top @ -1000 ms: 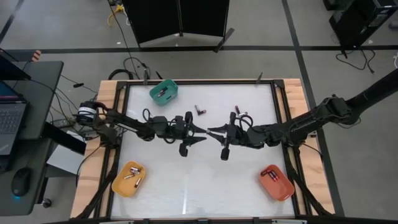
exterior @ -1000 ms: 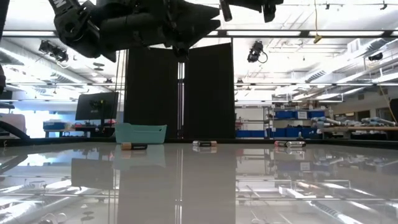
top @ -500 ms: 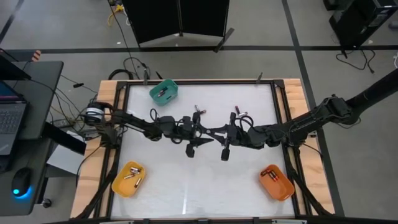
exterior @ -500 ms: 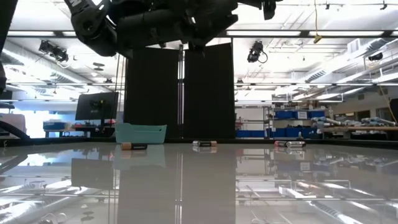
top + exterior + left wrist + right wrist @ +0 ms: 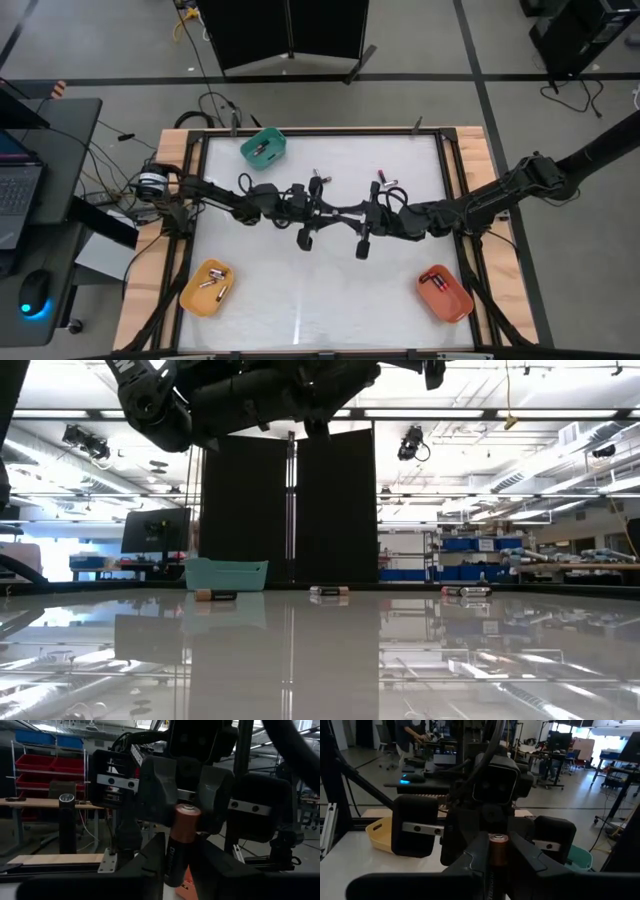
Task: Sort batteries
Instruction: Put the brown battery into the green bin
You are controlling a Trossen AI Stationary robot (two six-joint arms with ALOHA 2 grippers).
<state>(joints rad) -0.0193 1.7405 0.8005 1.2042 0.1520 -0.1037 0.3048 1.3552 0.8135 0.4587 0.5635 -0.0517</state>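
Note:
A copper-and-black battery point(image 5: 179, 845) is high above the middle of the table, between both grippers, which meet tip to tip. My left gripper point(image 5: 177, 855) point(image 5: 336, 210) comes from the table's left and my right gripper point(image 5: 496, 851) point(image 5: 348, 212) from its right. Both are shut on this battery. More batteries lie on the far part of the table point(image 5: 320, 178) point(image 5: 383, 180) point(image 5: 328, 592) point(image 5: 465, 591). Others lie in the green bin point(image 5: 264, 148), the orange bin point(image 5: 207, 287) and the red bin point(image 5: 444, 292). My left gripper pinches the battery's black lower body point(image 5: 172, 862) between its two fingers, coming level from the table's left and lying across the battery. The battery stands roughly upright, copper end up, clear of the table. My right gripper pinches the battery's copper upper part point(image 5: 496, 847) between its two fingers point(image 5: 157, 790). It comes level from the table's right, across the battery, above the left gripper's hold.
The green bin point(image 5: 226, 574) stands at the far left, the orange bin at the near left and the red bin at the near right. A loose battery point(image 5: 213, 596) lies well to the near side of the green bin. The near middle of the white table point(image 5: 320, 290) is bare.
My left gripper has gone toward the table's right, up to my right gripper, and its open fingers have closed onto the battery that the right gripper holds. My right gripper has kept still with the battery.

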